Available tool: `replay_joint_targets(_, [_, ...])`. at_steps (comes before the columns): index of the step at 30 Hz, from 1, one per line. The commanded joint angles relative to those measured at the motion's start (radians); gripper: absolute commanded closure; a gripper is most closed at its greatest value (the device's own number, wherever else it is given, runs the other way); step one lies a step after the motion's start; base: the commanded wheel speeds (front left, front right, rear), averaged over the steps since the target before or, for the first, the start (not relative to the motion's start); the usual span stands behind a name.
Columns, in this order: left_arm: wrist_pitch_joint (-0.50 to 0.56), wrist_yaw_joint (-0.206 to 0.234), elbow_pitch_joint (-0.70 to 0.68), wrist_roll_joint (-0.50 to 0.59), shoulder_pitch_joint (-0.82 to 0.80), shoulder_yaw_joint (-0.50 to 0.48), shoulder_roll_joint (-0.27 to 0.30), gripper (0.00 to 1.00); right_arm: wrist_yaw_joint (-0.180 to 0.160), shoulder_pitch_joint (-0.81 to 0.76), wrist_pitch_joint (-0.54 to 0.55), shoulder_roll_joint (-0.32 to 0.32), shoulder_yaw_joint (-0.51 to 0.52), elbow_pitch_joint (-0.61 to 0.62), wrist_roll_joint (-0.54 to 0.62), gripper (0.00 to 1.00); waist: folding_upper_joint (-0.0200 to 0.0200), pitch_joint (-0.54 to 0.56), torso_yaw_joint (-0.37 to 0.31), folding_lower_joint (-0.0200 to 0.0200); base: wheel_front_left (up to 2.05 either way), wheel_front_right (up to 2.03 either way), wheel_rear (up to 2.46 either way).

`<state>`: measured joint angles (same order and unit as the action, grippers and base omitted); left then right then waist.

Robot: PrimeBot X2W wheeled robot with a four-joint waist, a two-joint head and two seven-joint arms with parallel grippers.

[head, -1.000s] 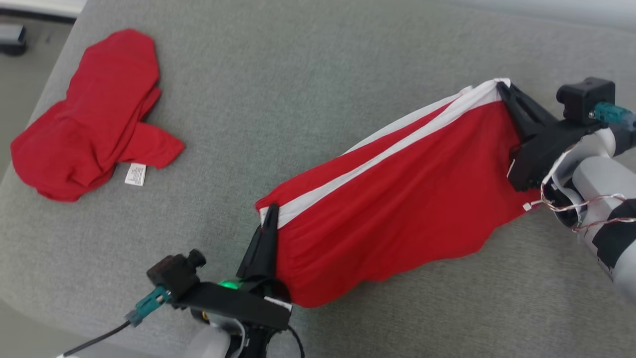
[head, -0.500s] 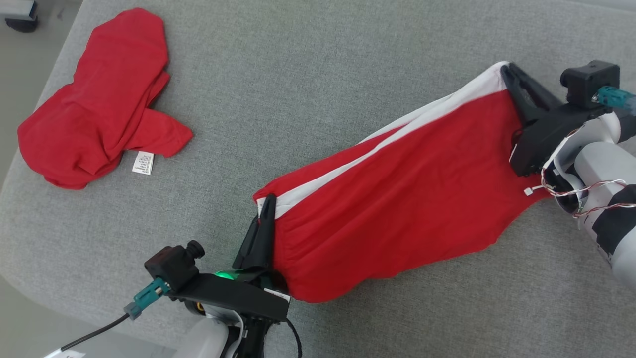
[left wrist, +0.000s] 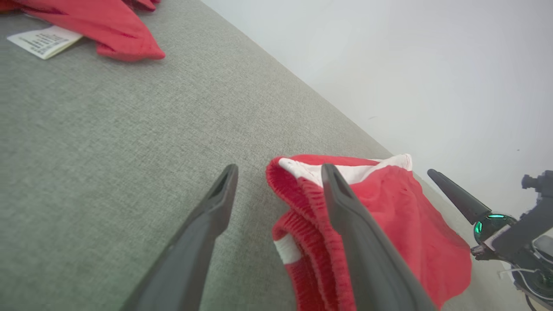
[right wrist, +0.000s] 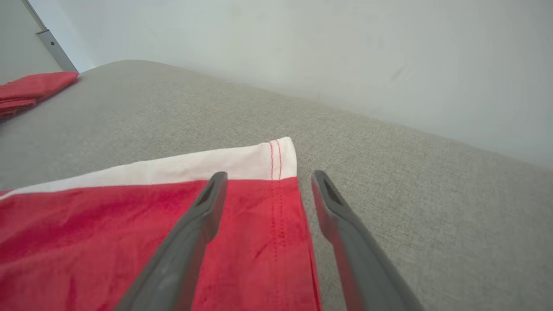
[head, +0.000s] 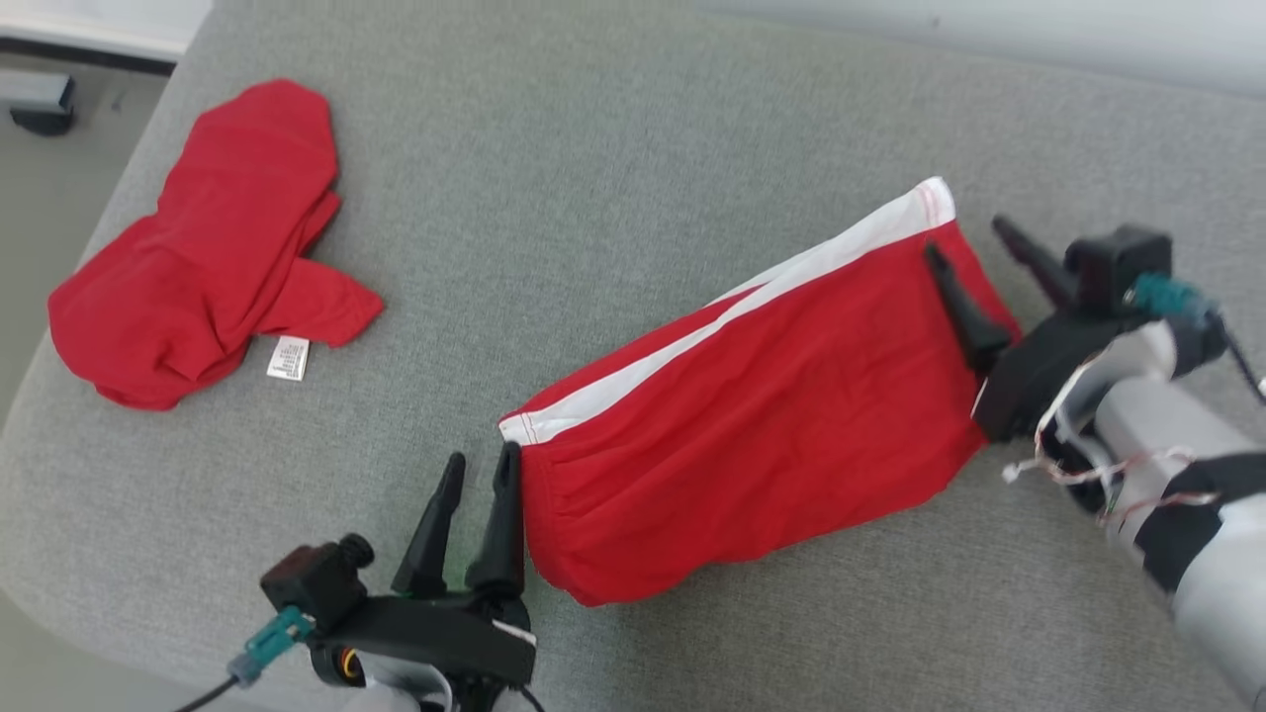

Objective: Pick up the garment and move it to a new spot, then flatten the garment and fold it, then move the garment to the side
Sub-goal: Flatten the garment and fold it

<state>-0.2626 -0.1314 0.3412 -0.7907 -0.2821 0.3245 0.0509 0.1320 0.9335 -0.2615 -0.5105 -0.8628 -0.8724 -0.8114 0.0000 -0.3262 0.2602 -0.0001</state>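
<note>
Head view: the garment (head: 752, 415), red shorts with a white side stripe, is seen lying released on the grey cushion (head: 593, 178), stretched from about 7 o'clock toward 2 o'clock. A second ago both ends were pinched and pulled taut. Now the left tool (head: 483, 457) stands spread wide just beside the waistband end. The right tool (head: 965, 237) is equally spread at the hem end, and nothing is gripped by either. The move to a new spot is judged done (the cloth already lies fairly flat), so smoothing and folding remain. A second red garment (head: 198, 257), crumpled and showing a white label (head: 288, 357), lies well apart at 10 o'clock.

Left wrist view: the left tool (left wrist: 280, 169) is shown with fingers far apart, one over bare cushion and the other in front of the gathered waistband. Contact cannot be confirmed.

Right wrist view: the stitched hem corner is seen flat between the parted fingers of the right tool (right wrist: 270, 174), unclamped.

The cushion is woven grey upholstery with a rounded edge. A plain pale wall (right wrist: 302, 43) is seen behind it at 12 o'clock, and bare floor (head: 40, 198) at 9 o'clock in the head view.
</note>
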Motion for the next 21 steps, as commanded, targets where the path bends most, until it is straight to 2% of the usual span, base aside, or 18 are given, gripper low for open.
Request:
replay_joint_targets(1, [-0.003, 0.002, 0.007, 0.033, 0.02, -0.001, -0.001, 0.0, -0.002, -0.049, -0.004, 0.011, 0.009, 0.017, -0.004, 0.0, 0.0, 0.043, -0.016, 0.0001, 0.0, 0.0, 0.0])
replay_joint_targets(8, [-0.003, 0.002, 0.009, 0.06, 0.051, -0.023, 0.0, 0.0, -0.002, -0.131, -0.005, 0.018, 0.009, -0.011, 0.003, 0.0, 0.0, 0.072, -0.021, 0.0001, 0.0, 0.0, 0.0])
replay_joint_targets(20, [-0.003, 0.002, -0.014, 0.073, 0.049, -0.012, 0.0, 0.0, -0.002, -0.114, 0.064, 0.069, -0.034, -0.202, -0.047, 0.0, 0.0, 0.04, 0.008, 0.0001, 0.0, 0.0, 0.0])
replay_joint_targets(21, [-0.003, 0.002, -0.015, 0.075, 0.049, -0.012, 0.0, 0.0, -0.002, -0.121, 0.078, 0.077, -0.043, -0.202, -0.055, 0.43, 0.0, 0.039, 0.008, 0.0001, 0.0, 0.0, 0.0])
